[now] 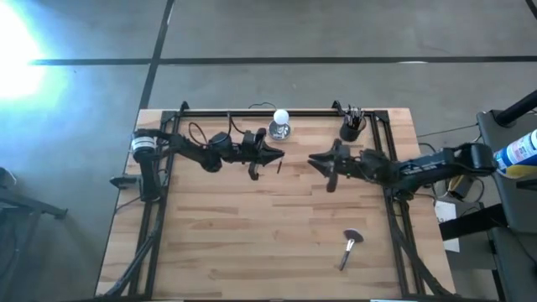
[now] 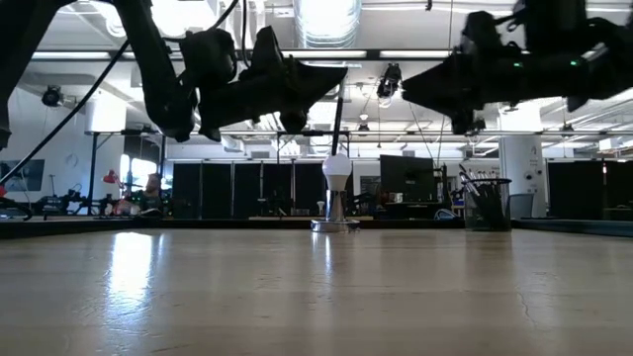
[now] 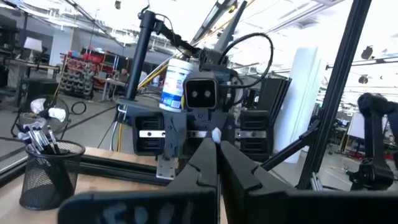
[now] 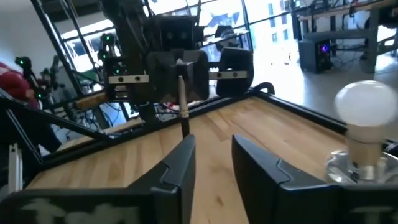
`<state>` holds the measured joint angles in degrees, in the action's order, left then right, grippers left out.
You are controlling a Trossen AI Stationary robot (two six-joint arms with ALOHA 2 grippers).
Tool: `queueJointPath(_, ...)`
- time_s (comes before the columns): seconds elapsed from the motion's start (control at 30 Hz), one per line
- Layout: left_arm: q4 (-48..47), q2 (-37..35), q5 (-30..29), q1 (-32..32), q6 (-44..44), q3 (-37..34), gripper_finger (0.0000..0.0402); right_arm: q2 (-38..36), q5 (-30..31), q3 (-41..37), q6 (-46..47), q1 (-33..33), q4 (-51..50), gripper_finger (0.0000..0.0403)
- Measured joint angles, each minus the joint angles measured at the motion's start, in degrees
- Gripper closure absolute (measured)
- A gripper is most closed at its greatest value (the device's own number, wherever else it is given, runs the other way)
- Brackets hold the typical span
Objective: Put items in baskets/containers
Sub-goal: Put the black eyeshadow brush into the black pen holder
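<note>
While the left gripper (image 1: 275, 155) is pinching one slim brush (image 4: 182, 104) just left of table centre, the right gripper (image 1: 315, 161) is facing it tip to tip, close but apart, with its fingers (image 4: 179, 163) spread. I'm reading this as a handover in mid-air, not yet made.

The held brush is hanging near vertical, with its long axis 12-to-6 as seen from the right wrist: tan end up, dark end down, clear of the table (image 1: 218, 252).

Next move, as I'm judging it: the right gripper is needing to close in level, straddle the handle below the left's pinch, shut, and only then should the left let go (a narrow target, easy to knock askew).

The black cup (image 1: 352, 127) is sitting at about 1 o'clock from table centre, already bristling with brushes. The fan brush (image 1: 351, 245) is lying flat at 5 o'clock, head pointing to 1, handle to 7. The silver stand with the white ball (image 1: 280, 124) is sitting at 12.
</note>
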<state>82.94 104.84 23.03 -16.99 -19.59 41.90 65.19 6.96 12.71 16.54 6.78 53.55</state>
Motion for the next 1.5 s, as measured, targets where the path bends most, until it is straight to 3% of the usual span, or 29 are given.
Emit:
queueJointPath(0.33,0.0,0.0,-0.1,0.6,0.2,0.1,0.0401,16.3,-1.4,13.7,-0.3,-0.6,0.2,0.0233)
queueJointPath(0.57,0.1,0.0,-0.1,0.9,0.3,0.1,0.0401,22.1,-1.4,18.6,-0.7,-0.5,-0.2,0.0218)
queueJointPath(0.77,0.1,0.0,-0.1,1.0,1.2,0.1,0.0401,24.4,-1.4,21.7,-1.9,-0.4,-0.2,0.0254)
queueJointPath(1.0,0.1,0.0,-1.2,1.0,1.3,0.1,0.0401,23.9,-1.6,21.7,-3.5,-0.5,-0.2,0.0377)
queueJointPath(1.13,0.0,-0.1,-3.6,1.0,-0.5,0.1,0.0392,22.4,-1.1,20.5,-3.6,-0.5,-0.3,0.0384)
queueJointPath(1.33,-0.6,-0.2,-3.5,0.5,-3.0,-0.7,0.0344,18.8,0.5,17.2,-4.6,-0.2,-0.2,0.0385)
queueJointPath(1.5,-0.7,-0.2,-1.1,0.4,-2.2,-2.3,0.0321,10.6,0.7,12.8,-7.1,2.1,-4.4,0.0385)
